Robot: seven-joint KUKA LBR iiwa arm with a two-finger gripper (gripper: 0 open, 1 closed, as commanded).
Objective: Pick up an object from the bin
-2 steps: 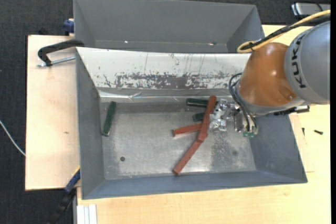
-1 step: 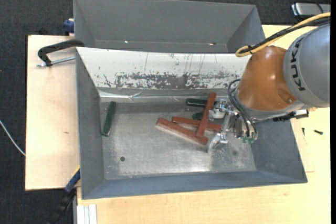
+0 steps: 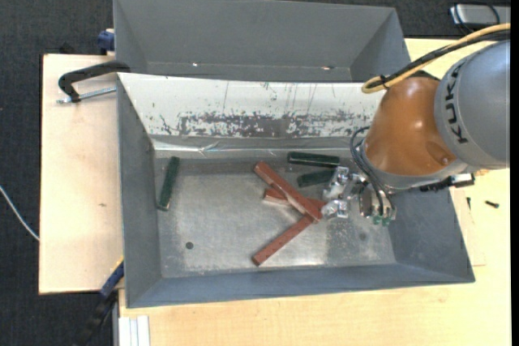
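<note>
– Checking claw [image 3: 345, 198] position: where does it sit?
– Right of centre, low over the bin [image 3: 243, 28] floor, under the arm's orange cover [image 3: 405, 130]. It is at the right-hand end of the reddish-brown sticks [image 3: 284, 194].
– Holding one?
– Can't tell. It overlaps the stick ends, opening not readable, nothing clearly gripped.
– Stick layout?
– Loose crossed pile, mid-frame. The longest stick [image 3: 280, 243] runs down-left toward the lower wall.
– Anything else near?
– Two dark green pieces [image 3: 315, 160] just up-left of the claw, by the back wall. Another green stick [image 3: 168, 182] lies well apart at the left wall, slightly tilted. Small dark speck [image 3: 189, 246] sits lower left.
</note>
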